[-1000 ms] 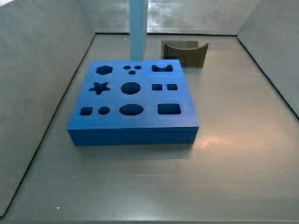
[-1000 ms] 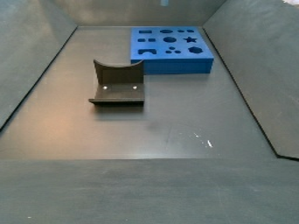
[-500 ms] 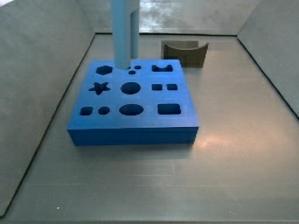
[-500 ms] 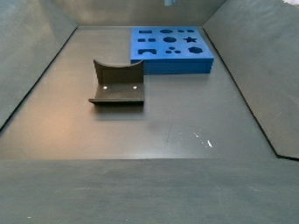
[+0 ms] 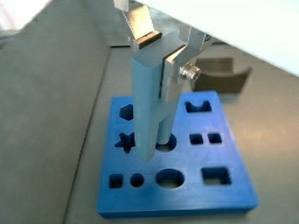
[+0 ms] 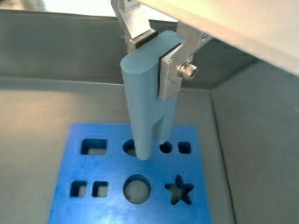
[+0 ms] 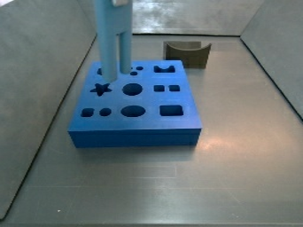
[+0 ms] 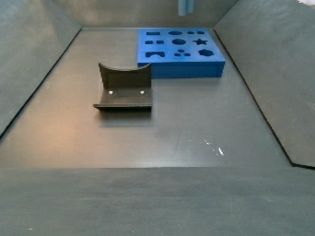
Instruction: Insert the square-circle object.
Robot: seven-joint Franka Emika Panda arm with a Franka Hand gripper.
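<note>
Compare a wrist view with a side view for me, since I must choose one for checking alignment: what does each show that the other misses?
Only the wrist view shows the tool: its silver fingers clamp the upper end of the square-circle object, which hangs above the blue board. The olive-brown block is partly hidden there.

The side view better shows the olive-brown block on the floor, apart from the blue board, plus the surrounding walls. The tool is cut off above; just the bar's tip appears.

Both show the board's shaped holes and the light-blue bar.
</note>
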